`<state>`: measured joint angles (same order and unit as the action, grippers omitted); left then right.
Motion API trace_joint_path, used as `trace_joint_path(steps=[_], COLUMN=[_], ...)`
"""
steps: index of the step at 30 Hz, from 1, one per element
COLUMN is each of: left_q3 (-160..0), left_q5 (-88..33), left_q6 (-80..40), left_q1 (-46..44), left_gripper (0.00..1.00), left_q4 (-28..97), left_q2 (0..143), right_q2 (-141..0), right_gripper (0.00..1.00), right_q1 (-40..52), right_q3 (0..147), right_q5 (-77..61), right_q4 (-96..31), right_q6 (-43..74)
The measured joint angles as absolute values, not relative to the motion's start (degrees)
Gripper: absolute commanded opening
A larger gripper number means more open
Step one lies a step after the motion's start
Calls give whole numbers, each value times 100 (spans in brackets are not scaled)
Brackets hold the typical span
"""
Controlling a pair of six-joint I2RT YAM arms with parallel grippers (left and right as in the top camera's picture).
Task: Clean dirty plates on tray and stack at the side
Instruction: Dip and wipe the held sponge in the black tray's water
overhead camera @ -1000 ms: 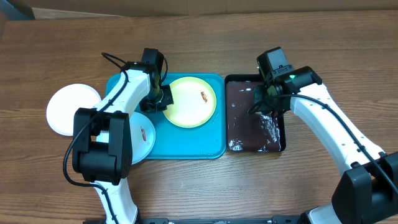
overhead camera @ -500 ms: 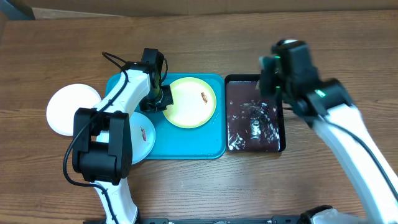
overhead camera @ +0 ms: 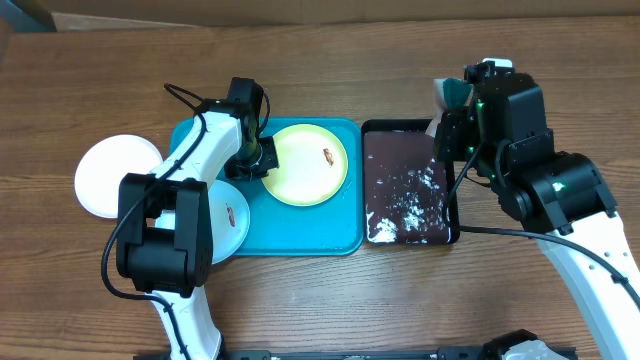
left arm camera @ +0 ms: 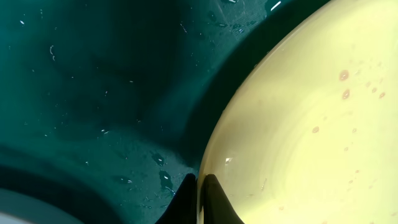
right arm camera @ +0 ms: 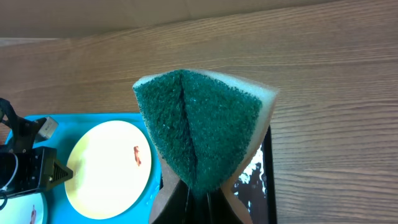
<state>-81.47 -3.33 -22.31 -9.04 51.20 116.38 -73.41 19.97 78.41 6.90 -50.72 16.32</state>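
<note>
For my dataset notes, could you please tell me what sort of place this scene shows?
Probably a robot-lab setup staged as a dishwashing station: a turquoise tray holding plates, a black pan of foamy water, and a green sponge.

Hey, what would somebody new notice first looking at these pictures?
First, the green sponge, folded and pinched in the right fingers, raised by the far right corner of the black pan, which is streaked with white foam. Next, the yellow-green plate on the turquoise tray, with a reddish smear on it and its left rim clamped by the left fingers.
</note>
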Motion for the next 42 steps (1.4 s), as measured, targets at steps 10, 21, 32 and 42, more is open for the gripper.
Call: trace_joint_path(steps=[10,21,32,42], left_q3=[-8147,-8147,-8147,-8147], left_q5=[-333,-333,-336,-336], left_q6=[-2231,-2231,-2231,-2231], left_q1=[-904,-904,-904,-904], left_gripper=[4,4,4,4], left_q4=[5118,5118,5118,5118], left_q2=[11638,11638,11638,11638], right_q2=[-7341,-7341,-7341,-7341], right_gripper=[4,4,11,4], right_q1=[1997,1997,1997,1997], right_q3=[7841,7841,7841,7841], right_q5=[690,690,685,526], right_q4=[-5258,-5393,-5393,-5404], right_q6=[1632,1649,1651,1647])
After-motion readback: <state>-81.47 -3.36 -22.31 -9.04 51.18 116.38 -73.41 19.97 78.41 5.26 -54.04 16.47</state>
